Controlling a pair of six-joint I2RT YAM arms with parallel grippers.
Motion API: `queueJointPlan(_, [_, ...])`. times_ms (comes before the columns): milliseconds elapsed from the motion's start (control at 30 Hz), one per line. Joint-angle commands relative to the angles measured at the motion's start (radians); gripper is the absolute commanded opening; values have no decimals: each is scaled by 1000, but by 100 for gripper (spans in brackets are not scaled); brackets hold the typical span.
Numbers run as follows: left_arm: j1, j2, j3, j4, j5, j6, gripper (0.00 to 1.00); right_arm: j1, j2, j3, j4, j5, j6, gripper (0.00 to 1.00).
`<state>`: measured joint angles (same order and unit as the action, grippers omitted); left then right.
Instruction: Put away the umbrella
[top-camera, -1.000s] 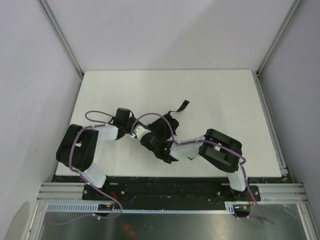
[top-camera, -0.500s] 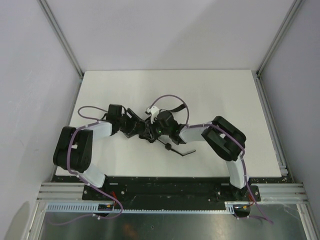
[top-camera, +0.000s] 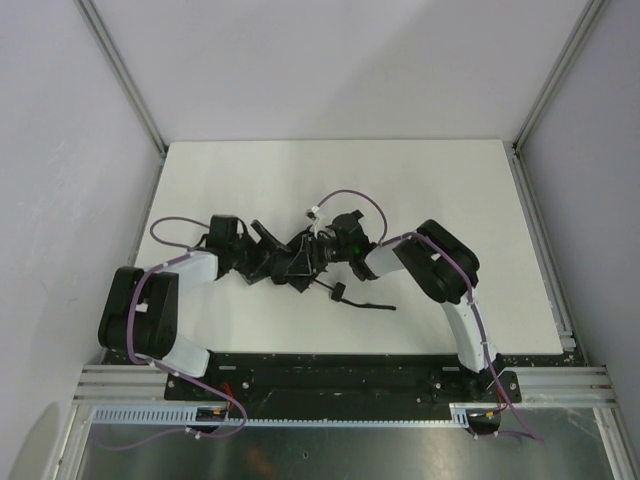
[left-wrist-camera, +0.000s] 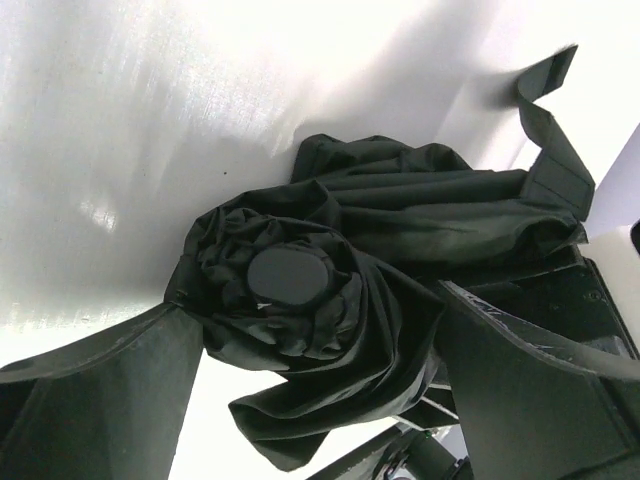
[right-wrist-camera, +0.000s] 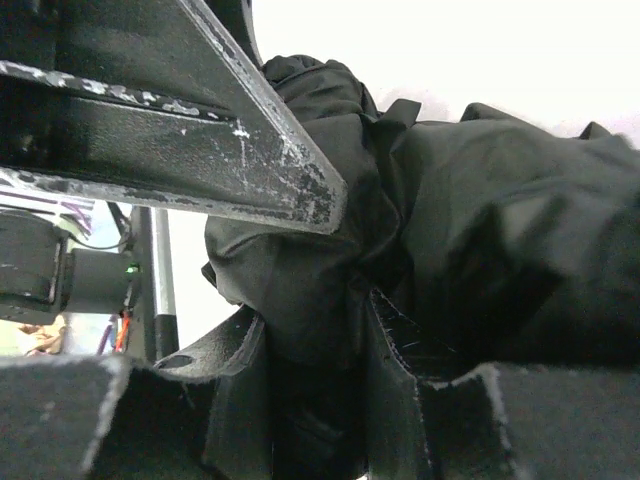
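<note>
Grip state first. The left gripper (left-wrist-camera: 315, 300) stands spread wide, one finger on either side of the capped end of the umbrella (left-wrist-camera: 400, 210), and grips nothing. The right gripper (right-wrist-camera: 312, 330) is pinched on a fold of the black canopy, with cloth packed between its fingers.

Position: the umbrella lies on the white table (top-camera: 430, 180), in the near half and slightly left of centre, between the two grippers.

Progress, as judged: the canopy is collapsed and gathered round the round cap (left-wrist-camera: 288, 277), but it is loose and rumpled, not wound tight. The tie strap (left-wrist-camera: 553, 120) stands free and unfastened to the far right of the bundle. A thin dark piece (top-camera: 365, 301) trails on the table to the near right; whether it is wrist strap or shaft end cannot be told. Tightening the folds and closing the strap appear outstanding. No sleeve or storage place is visible.

Clearance: the two grippers are crowded against the bundle. In the right wrist view a scuffed black bar (right-wrist-camera: 200, 130), probably the other gripper's finger, passes just above the right fingers, so contact between them is a risk. Bare table lies open to the far side and to the right. The near edge (top-camera: 330, 351) is closer, and metal rails (top-camera: 535, 230) bound both sides.
</note>
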<state>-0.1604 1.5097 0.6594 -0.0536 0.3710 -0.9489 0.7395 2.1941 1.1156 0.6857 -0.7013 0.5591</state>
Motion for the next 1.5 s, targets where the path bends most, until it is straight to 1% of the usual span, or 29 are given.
queueJointPlan(0, [-30,58,-58,18,-62,-15,96,11,144,-87,-214,-105,133,0])
queueJointPlan(67, [-44,75,-89,63,-122,-23,90,10,159,-88,-158,-134,176,0])
queueJointPlan(100, [-47,79,-117,118,-129,-32,83,9,164,-88,-137,-142,197,0])
queueJointPlan(233, [-57,57,-216,280,-145,-68,47,8,170,-88,-105,-146,230,0])
queueJointPlan(267, [-59,46,-229,294,-157,-66,36,8,168,-88,-99,-149,238,0])
queueJointPlan(300, [-60,37,-239,301,-168,-62,23,8,164,-88,-96,-149,243,0])
queueJointPlan(333, [-60,27,-247,304,-177,-58,15,10,156,-88,-93,-150,247,0])
queueJointPlan(400, [-61,17,-257,304,-189,-57,5,14,125,-88,-111,-134,235,1])
queueJointPlan(467, [-62,17,-262,297,-193,-52,1,16,78,-88,-146,-106,207,10])
queueJointPlan(533, [-61,27,-262,278,-194,-53,0,16,15,-86,-192,-67,168,22])
queueJointPlan(567, [-61,32,-261,265,-191,-54,0,15,-22,-82,-224,-41,143,30])
queueJointPlan(600, [-61,37,-258,252,-186,-54,0,16,-63,-75,-264,-12,110,45])
queueJointPlan(633, [-61,39,-255,238,-184,-55,0,17,-101,-71,-302,18,74,58])
queueJointPlan(700, [-61,33,-251,214,-189,-55,0,28,-180,-63,-369,88,-6,75])
queueJointPlan(733, [-61,29,-246,196,-197,-52,0,36,-218,-59,-401,134,-49,81])
queueJointPlan(800, [-62,23,-229,156,-205,-49,0,60,-277,-46,-474,249,-147,89])
queueJointPlan(900, [-62,18,-216,130,-201,-54,0,113,-321,-12,-567,445,-289,95])
queueJointPlan(1000, [-61,18,-216,123,-194,-62,0,182,-327,22,-597,655,-398,95])
queueJointPlan(1100, [-61,29,-215,118,-181,-76,0,253,-293,69,-615,835,-488,94])
queueJointPlan(1233, [-62,45,-211,107,-165,-92,0,322,-212,126,-610,1011,-544,91])
queueJointPlan(1300, [-61,51,-206,96,-160,-99,0,342,-165,149,-625,1089,-545,86])
queueJointPlan(1333, [-61,51,-205,92,-157,-101,0,347,-143,153,-634,1111,-533,82])
queueJointPlan(1367, [-61,52,-204,88,-154,-105,0,347,-121,155,-643,1122,-519,75])
queueJointPlan(1467, [-61,54,-201,83,-150,-108,0,336,-59,148,-665,1090,-474,47])
